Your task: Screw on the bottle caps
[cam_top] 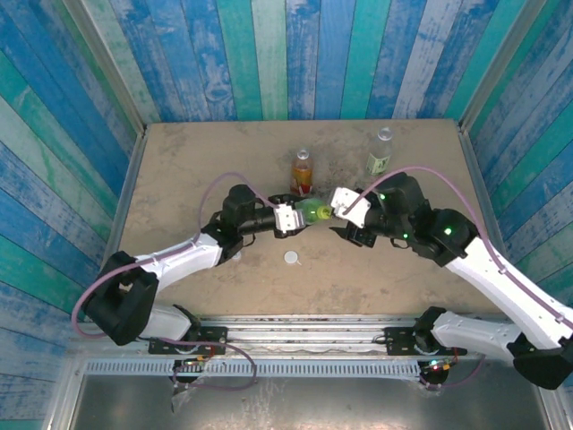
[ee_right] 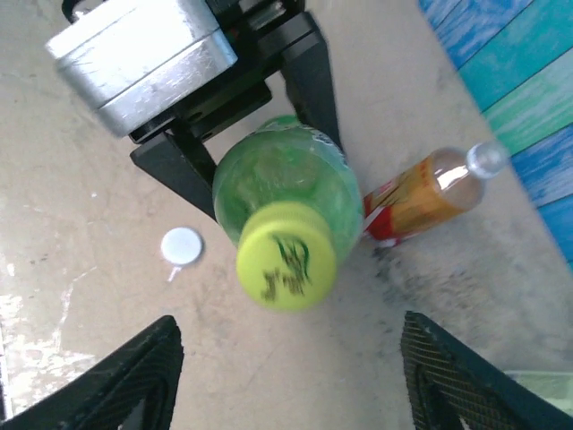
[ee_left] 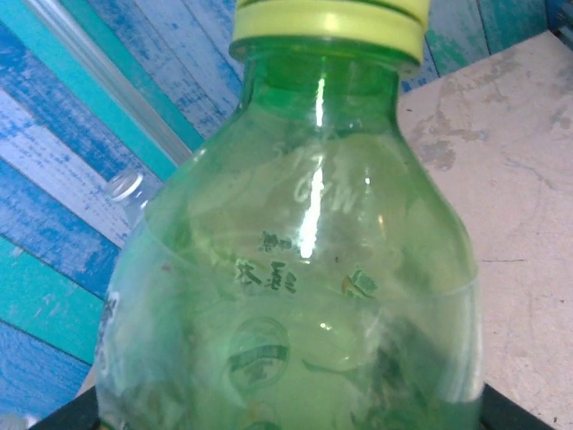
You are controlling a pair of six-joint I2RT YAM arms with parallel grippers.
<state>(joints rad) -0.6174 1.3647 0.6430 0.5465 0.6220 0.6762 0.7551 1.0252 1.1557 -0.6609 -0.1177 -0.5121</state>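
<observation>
1. Jaws of the left gripper [cam_top: 302,215] are clenched on the green bottle [ee_right: 273,175], with the black fingers [ee_right: 183,175] pressing its body from both sides.
2. The green bottle is held tipped on its side over the table [cam_top: 179,170], its neck pointing at the right gripper [ee_right: 288,327].
3. A yellow-green cap [ee_right: 286,262] sits on the green bottle's neck. I cannot tell how tightly it is turned on.
4. The right gripper faces the green bottle's capped end. Its jaws are released and spread wide on either side of the cap, touching neither cap nor bottle.
5. An amber bottle [cam_top: 303,170] with a red label stands upright just behind the green bottle, on the far side from the arm bases.
6. A clear bottle [cam_top: 381,150] stands upright farther back and to the right of the green bottle, well apart from it.
7. A white cap [cam_top: 292,258] lies flat on the table on the near side of the green bottle, slightly left and apart from it.
</observation>
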